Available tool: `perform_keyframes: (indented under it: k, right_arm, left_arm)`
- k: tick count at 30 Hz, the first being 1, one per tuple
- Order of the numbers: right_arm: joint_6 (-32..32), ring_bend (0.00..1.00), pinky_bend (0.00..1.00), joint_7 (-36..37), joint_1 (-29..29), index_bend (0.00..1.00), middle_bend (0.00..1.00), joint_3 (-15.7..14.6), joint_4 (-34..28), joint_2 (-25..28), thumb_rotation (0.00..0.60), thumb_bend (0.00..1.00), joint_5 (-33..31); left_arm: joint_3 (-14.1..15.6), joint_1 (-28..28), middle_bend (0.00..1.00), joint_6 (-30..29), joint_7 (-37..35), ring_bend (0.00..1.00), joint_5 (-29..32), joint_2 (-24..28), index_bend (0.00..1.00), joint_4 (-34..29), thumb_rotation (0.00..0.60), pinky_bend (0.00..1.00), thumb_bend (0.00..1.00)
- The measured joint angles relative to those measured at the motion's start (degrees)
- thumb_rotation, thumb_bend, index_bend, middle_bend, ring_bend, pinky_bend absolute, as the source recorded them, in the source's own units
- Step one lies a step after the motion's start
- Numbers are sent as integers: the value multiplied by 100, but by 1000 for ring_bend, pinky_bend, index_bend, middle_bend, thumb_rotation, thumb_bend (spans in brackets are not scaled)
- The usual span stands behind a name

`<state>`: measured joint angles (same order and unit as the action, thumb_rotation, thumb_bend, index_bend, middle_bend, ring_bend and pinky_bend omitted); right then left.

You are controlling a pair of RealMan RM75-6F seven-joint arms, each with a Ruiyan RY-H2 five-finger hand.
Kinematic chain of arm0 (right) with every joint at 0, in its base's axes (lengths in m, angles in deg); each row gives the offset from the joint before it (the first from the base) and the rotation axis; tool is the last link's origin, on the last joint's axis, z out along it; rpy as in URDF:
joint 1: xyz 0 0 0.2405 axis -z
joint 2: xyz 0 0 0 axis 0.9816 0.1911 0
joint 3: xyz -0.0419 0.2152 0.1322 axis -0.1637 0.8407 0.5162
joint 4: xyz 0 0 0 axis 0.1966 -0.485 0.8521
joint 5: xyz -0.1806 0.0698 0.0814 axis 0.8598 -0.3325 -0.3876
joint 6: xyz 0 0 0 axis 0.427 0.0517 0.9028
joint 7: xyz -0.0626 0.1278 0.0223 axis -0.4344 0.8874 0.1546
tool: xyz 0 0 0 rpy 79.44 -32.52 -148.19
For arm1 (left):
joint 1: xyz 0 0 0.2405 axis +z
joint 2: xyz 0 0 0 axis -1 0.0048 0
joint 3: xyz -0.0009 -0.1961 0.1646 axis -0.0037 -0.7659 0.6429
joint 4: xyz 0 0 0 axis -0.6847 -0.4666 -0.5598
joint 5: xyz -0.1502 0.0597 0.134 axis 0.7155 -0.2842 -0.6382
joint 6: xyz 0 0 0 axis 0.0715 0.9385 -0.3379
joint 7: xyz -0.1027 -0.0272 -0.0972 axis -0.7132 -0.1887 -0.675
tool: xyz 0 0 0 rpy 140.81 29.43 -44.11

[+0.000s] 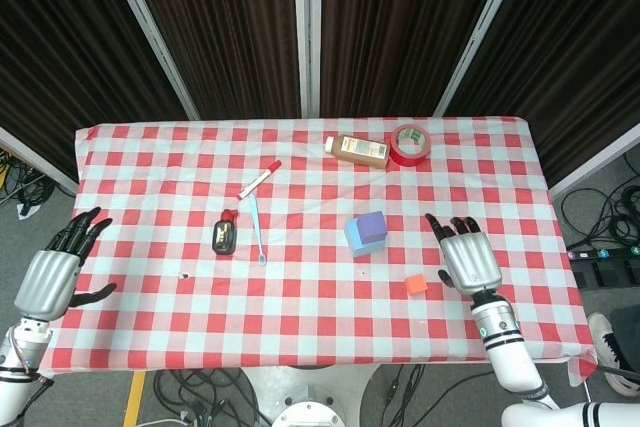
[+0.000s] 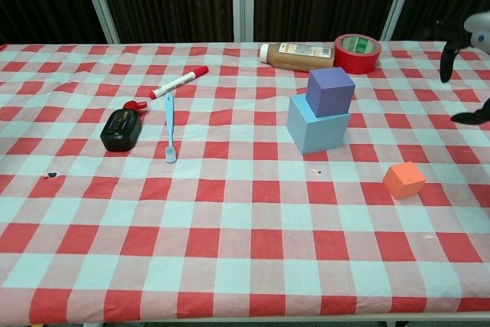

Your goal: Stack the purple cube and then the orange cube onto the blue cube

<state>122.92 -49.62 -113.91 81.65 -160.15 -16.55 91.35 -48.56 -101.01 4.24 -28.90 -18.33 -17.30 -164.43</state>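
Your right hand (image 2: 468, 67) shows only at the frame's right edge, dark fingers (image 2: 446, 62) apart, holding nothing. To its left the purple cube (image 2: 330, 91) sits on the blue cube (image 2: 316, 125); the orange cube (image 2: 404, 180) lies below the hand, nearer you.

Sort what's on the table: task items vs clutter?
Task items: blue cube with purple cube resting on top of it; orange cube, alone on the cloth.

Clutter: red marker, toothbrush, black bottle, brown bottle lying on its side, red tape roll.
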Motion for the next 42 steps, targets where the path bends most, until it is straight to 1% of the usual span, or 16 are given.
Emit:
perform_keyframes:
  k: [5, 9, 15, 21, 26, 34, 38, 42]
  right_arm:
    - [-167, 197, 204, 132, 196, 112, 393, -113, 426, -315, 600, 101, 68]
    - [-488, 197, 203, 124, 212, 112, 389, -146, 710, -449, 600, 111, 128]
    - [-1009, 197, 194, 54, 128, 112, 386, -155, 942, -532, 600, 119, 241]
    - [-1206, 197, 187, -100, 112, 113, 386, -185, 1049, -619, 600, 122, 372]
    - [-1418, 197, 187, -109, 83, 119, 385, -145, 1161, -689, 600, 127, 383]
    - [-1729, 200, 186, -70, -4, 125, 387, 9, 1387, -861, 600, 151, 342]
    - [-1800, 223, 186, -55, -22, 144, 420, 71, 1415, -908, 600, 172, 298]
    - [-1792, 254, 188, -76, 13, 170, 462, 67, 1404, -906, 600, 188, 290]
  left_arm:
    - [12, 17, 122, -21, -29, 65, -12, 18, 153, 4, 600, 210, 161]
    - [26, 35, 122, -28, -71, 65, -9, 11, 154, 31, 600, 210, 161]
    - [27, 53, 122, -26, -163, 65, 27, -16, 154, 127, 600, 210, 161]
    - [24, 55, 122, -11, -249, 65, 44, -50, 153, 235, 600, 210, 161]
    - [29, 73, 122, -30, -292, 65, 48, -64, 153, 298, 600, 210, 161]
    - [6, 92, 122, -37, -239, 65, 98, -32, 154, 265, 600, 210, 161]
    - [-4, 87, 122, -26, -216, 65, 107, -31, 153, 237, 600, 210, 161]
    - [-4, 84, 122, -15, -208, 65, 107, -31, 153, 227, 600, 210, 161]
